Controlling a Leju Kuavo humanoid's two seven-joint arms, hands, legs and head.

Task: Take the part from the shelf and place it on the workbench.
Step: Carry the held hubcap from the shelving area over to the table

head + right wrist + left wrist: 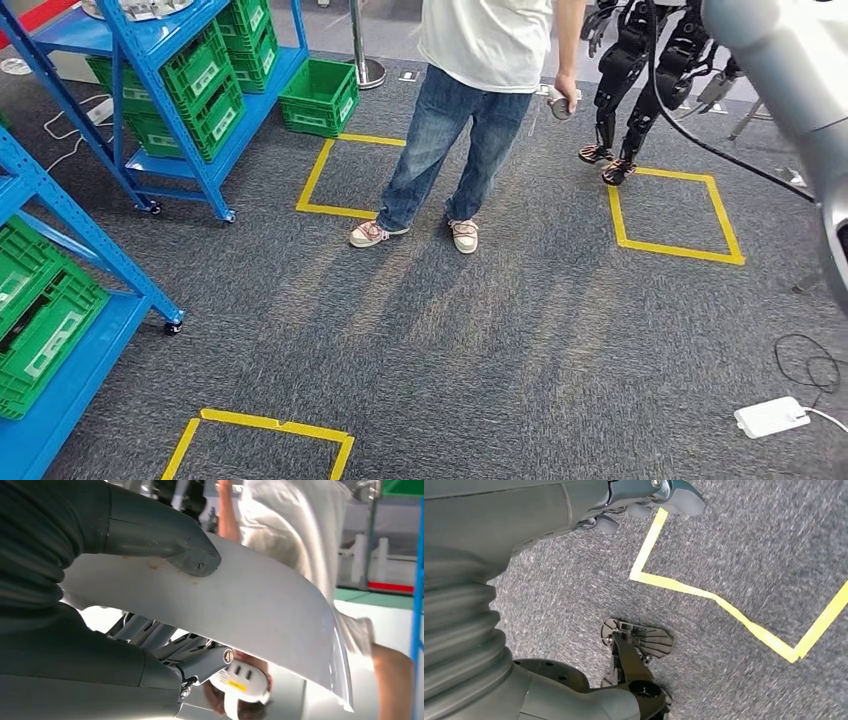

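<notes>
The part [260, 610] is a pale silver-white curved sheet. My right hand [125, 645] grips it: the thick grey thumb [170, 545] presses on one face and the darker fingers [165, 640] lie under the other. At the right edge of the head view rises a pale grey curved surface [790, 70], close to the camera. My left hand [644, 502] hangs over the grey carpet beside a line of yellow tape [704, 592], its fingers loose and holding nothing. Blue shelves [130, 150] with green crates [195, 85] stand at the left.
A person [470, 120] in jeans stands on the carpet ahead, a controller in one hand. A dark robot's legs [630, 100] hang at the back right. Yellow tape squares [675, 215] mark the floor. A white power box [770, 416] with cable lies at the right.
</notes>
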